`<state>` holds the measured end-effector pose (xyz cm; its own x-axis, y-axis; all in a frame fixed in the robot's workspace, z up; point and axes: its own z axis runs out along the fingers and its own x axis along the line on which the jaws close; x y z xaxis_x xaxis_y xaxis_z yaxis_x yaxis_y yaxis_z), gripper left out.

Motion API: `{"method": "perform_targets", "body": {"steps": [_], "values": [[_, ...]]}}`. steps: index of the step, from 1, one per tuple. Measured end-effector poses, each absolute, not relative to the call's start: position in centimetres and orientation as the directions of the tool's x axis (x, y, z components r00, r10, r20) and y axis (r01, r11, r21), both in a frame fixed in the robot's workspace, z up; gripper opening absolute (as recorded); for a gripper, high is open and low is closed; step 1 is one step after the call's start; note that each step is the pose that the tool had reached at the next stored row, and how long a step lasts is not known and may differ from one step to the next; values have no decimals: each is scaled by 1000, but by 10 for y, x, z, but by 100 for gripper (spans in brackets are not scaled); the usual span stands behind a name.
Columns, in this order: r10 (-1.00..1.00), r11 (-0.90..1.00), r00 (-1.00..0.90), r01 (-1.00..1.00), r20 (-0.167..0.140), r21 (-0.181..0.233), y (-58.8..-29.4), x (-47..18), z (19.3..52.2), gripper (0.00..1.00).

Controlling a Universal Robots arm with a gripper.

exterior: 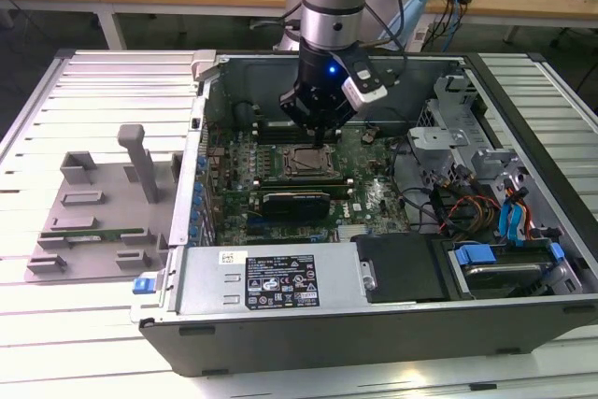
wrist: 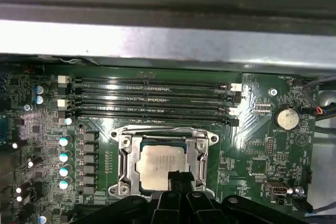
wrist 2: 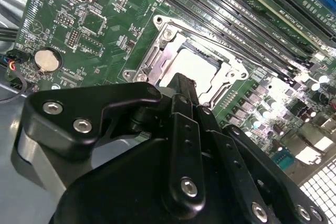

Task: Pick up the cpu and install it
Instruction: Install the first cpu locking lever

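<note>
you have one cpu point(wrist: 157, 165), a flat silvery square with a thin pale rim, lying inside the one metal-framed socket point(wrist: 125, 162) on the green board point(wrist: 262, 153). four long black memory slots point(wrist: 152, 99) run beside the socket, and one round coin cell point(wrist: 286, 118) sits near the board's edge. your gripper point(wrist: 177, 178) is black, jointed and bolted, its fingertips pressed together with no gap, right over the cpu's edge. you can't tell whether they touch it; they grip nothing. in the exterior view, the gripper point(exterior: 320, 135) hangs over the socket inside the open case point(exterior: 392, 324).
</note>
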<state>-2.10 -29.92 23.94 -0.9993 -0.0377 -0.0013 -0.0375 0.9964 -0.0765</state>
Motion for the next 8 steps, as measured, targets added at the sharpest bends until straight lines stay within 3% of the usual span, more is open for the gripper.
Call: {"method": "perform_targets", "body": {"steps": [8], "values": [[-38,996,-999,-37,-1,-81,-299,-21,252,11]]}}
